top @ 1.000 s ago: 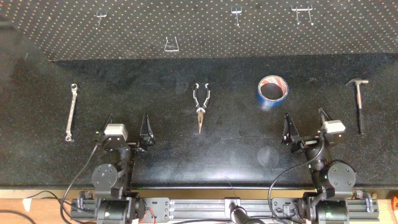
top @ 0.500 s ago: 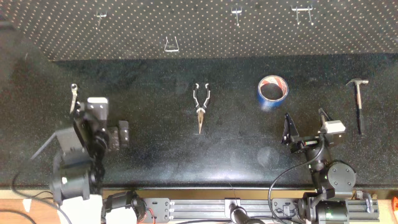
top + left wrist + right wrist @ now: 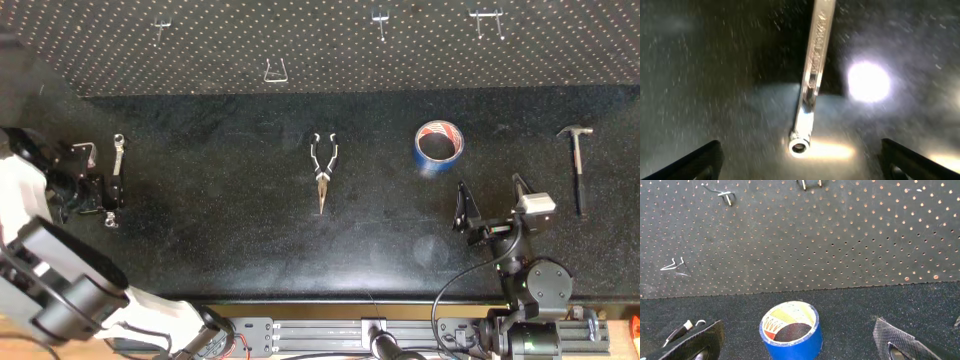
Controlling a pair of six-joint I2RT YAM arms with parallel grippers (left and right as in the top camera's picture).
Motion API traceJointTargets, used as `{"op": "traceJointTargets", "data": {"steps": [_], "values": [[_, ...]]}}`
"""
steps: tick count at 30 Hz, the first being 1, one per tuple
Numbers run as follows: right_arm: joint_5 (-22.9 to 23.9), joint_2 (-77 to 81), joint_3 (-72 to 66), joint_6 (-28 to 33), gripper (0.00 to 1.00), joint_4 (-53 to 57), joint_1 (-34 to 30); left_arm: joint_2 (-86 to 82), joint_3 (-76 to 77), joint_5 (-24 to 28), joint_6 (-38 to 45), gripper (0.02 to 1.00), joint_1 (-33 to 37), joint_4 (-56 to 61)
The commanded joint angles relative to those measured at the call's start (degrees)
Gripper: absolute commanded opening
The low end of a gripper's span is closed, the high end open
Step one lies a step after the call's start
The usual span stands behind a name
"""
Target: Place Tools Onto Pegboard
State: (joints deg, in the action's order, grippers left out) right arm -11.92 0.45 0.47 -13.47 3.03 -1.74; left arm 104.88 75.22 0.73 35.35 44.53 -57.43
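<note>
A silver wrench [image 3: 118, 160] lies at the table's left; its shaft and ring end [image 3: 799, 146] lie below my left gripper's [image 3: 800, 172] open fingers. From above, the left gripper [image 3: 98, 190] hovers over the wrench's near end. Needle-nose pliers [image 3: 322, 170] lie mid-table. A blue tape roll [image 3: 438, 145] stands right of them, and a hammer [image 3: 577, 168] lies at the far right. My right gripper [image 3: 492, 208] stands open near the front edge, in front of the tape roll [image 3: 790, 330], holding nothing.
The pegboard [image 3: 330, 45] runs along the back, carrying wire hooks [image 3: 275, 72] at several spots, including a double hook [image 3: 486, 20] at the right. In the right wrist view the pliers' handles [image 3: 682, 330] peek in beside one finger.
The left arm swung from its rest pose near the front edge out to the far left and came down over the wrench. The right arm has not moved.
</note>
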Motion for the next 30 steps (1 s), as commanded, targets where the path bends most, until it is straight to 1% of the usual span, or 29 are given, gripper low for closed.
{"op": "traceJointTargets", "data": {"steps": [1, 4, 6, 10, 13, 14, 15, 16, 17, 19, 23, 26, 27, 28, 29, 30], "values": [[0.4, -0.4, -0.2, -0.9, 0.978, 0.2, 0.4, 7.8, 6.1, 1.5, 1.2, 0.991, -1.7, -0.2], [0.3, -0.4, -0.2, -0.9, 0.978, 0.2, 0.4, 11.1, 7.5, 1.2, 1.2, 0.993, -4.5, -0.2], [0.3, -0.4, -0.2, -0.9, 0.976, 0.2, 0.4, 13.1, 7.6, -0.9, 1.6, 0.993, -6.1, 0.2], [0.3, -0.4, -0.2, -0.9, 0.978, 0.2, 0.4, 14.0, 7.6, -4.0, 1.6, 0.993, -6.4, 1.6], [0.3, -0.4, -0.2, -0.9, 0.978, 0.2, 0.4, 14.9, 7.5, -3.9, 1.6, 0.996, -6.4, 0.9], [0.3, -0.4, -0.2, -0.9, 0.978, 0.2, 0.4, 14.9, 7.4, -3.9, 1.6, 0.768, -6.4, 0.7], [0.3, -0.4, -0.2, -0.9, 0.978, 0.2, 0.4, 14.9, 7.1, -3.8, 1.6, 0.518, -6.4, 0.4], [0.3, -0.4, -0.2, -0.9, 0.978, 0.2, 0.4, 15.2, 6.9, -3.6, 1.6, 0.432, -6.4, -0.2], [0.3, -0.4, -0.2, -0.9, 0.976, 0.2, 0.4, 15.9, 6.0, -3.5, 1.6, 0.281, -6.4, -1.2], [0.3, -0.4, -0.2, -0.9, 0.978, 0.2, 0.4, 16.5, 3.9, -3.5, 1.6, 0.031, -6.4, -1.7], [0.3, -0.4, -0.2, -0.9, 0.978, 0.2, 0.4, 15.3, 3.8, -3.5, 1.4, 0.029, -6.4, -1.5], [0.3, -0.4, -0.2, -0.9, 0.978, 0.2, 0.4, -8.7, 1.8, -3.5, -12.7, 0.027, -6.4, 4.6], [0.3, -0.4, -0.2, -0.9, 0.978, 0.2, 0.4, -19.2, -5.9, -3.5, -12.6, 0.027, -6.4, 8.7], [0.3, -0.4, -0.2, -0.9, 0.978, 0.2, 0.4, -26.2, -13.6, -3.0, -12.6, 0.029, -6.4, 11.9], [0.4, -0.4, -0.2, -0.9, 0.978, 0.2, 0.4, -29.4, -17.3, -1.7, -12.6, 0.029, -6.4, 13.4], [0.3, -0.4, -0.2, -0.9, 0.978, 0.2, 0.4, -35.9, -23.7, 1.3, -12.7, 0.029, -7.1, 15.0]]}}
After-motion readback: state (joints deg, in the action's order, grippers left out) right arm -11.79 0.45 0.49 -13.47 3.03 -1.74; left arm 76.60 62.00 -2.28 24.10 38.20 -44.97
